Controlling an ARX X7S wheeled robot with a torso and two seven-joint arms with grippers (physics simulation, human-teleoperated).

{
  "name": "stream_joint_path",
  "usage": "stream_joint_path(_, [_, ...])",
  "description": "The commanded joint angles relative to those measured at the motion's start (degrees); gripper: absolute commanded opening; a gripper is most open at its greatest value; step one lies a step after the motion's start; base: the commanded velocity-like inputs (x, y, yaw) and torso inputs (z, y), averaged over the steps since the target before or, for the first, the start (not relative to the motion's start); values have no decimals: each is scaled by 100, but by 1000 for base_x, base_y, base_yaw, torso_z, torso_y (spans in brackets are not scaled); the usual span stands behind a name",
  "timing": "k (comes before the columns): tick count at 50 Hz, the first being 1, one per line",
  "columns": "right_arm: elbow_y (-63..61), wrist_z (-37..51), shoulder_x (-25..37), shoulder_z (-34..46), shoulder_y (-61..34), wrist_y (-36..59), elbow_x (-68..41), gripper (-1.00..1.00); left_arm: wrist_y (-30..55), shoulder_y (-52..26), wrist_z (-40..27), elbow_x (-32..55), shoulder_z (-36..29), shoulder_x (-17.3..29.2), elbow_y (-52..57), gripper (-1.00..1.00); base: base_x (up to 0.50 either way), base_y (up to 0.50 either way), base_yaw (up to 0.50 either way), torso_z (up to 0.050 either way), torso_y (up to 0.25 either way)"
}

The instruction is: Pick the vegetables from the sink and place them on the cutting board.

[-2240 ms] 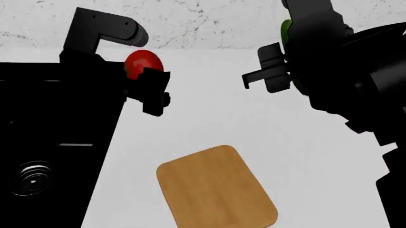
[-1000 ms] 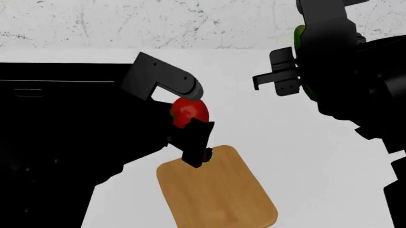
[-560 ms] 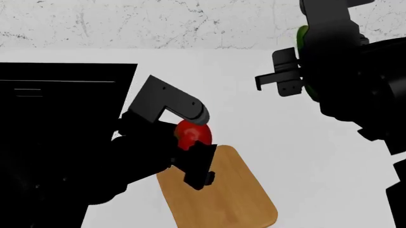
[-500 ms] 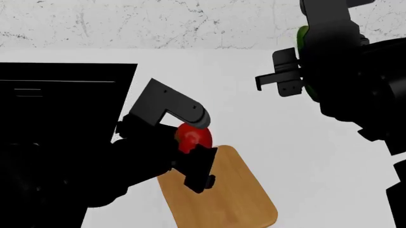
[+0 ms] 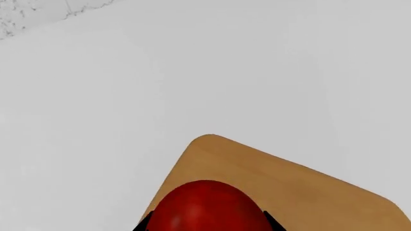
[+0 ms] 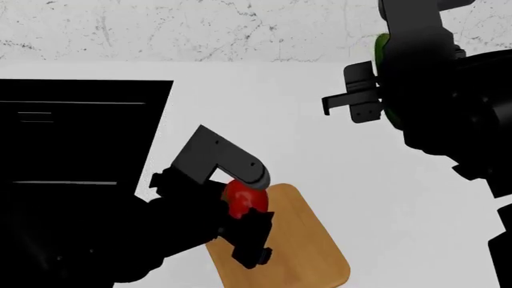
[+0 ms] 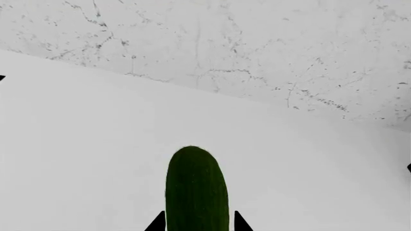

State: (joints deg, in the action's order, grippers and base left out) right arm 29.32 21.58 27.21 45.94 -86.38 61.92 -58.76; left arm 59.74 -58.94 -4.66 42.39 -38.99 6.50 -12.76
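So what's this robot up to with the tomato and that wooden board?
It is moving vegetables from the black sink onto the cutting board. The left gripper holds a red tomato in its jaws, just over the board's far-left corner, not yet released. The right gripper holds a dark green cucumber raised above the white counter, off to the right, away from the board.
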Motion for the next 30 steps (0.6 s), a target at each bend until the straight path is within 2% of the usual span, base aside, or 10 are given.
stream_joint_path(1, [-147,-180,-95,-108,47,89,263,-100,90,106,134,149,58,-113,93,-100,0,0,0,0,0])
stream_joint_path(27, [-178,-167,-74,-133,103,60,217,-100,-19,267,131,106,-306,-56,74,-100,0,0,0,0,0])
stream_joint_path(29, [-200,-151,-59,-142,106,74,205,-100,23,267,74,199,-191,-57,118,-100,0,0,0,0,0])
stream_joint_path(30, [-201,-146,-57,-147,111,74,200,-100,-8,253,76,191,-187,-52,121,100,0,0,0,0,0])
